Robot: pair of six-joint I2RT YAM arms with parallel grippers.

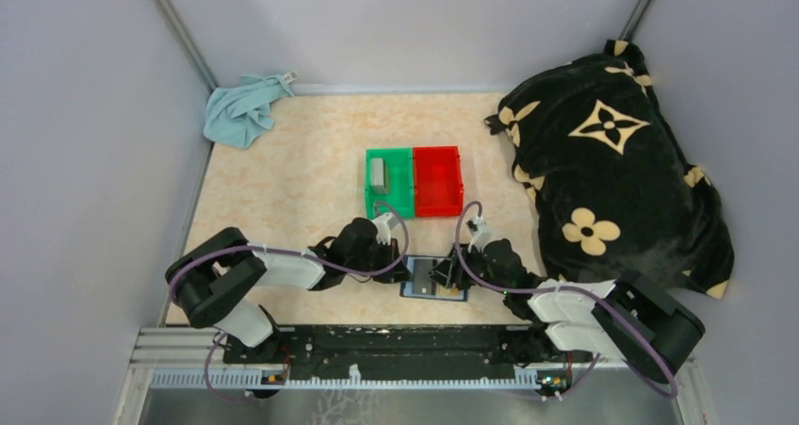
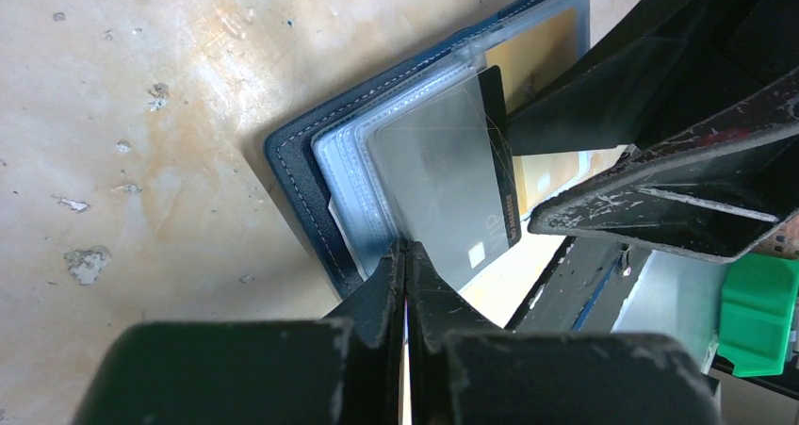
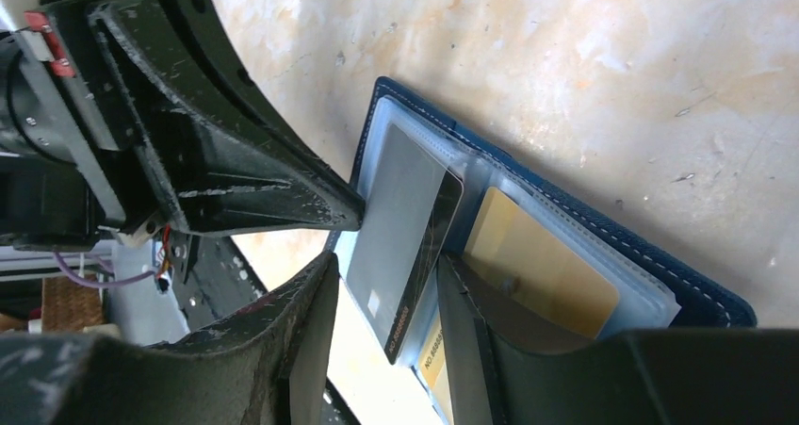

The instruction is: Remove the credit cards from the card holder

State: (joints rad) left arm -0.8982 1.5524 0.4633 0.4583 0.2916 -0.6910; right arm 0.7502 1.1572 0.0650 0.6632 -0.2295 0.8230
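The open wallet (image 1: 433,290) lies at the near edge of the table (image 1: 283,189), the closed left claw (image 2: 405,255) seemingly pinning it while the right claw (image 3: 388,267) straddles a grey card (image 3: 400,218), though I can't tell whether it's pinched.

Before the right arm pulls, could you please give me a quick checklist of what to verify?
1. Card holder open on the table: ok.
2. Left gripper shut, tip at the holder's sleeve edge: ok.
3. Grey card between the fingers of the right gripper: ok.
4. Grip firm on that card: cannot tell.
5. Grey card free of its sleeve: not ok, one end inside.
6. Gold card out: not ok, in its pocket.
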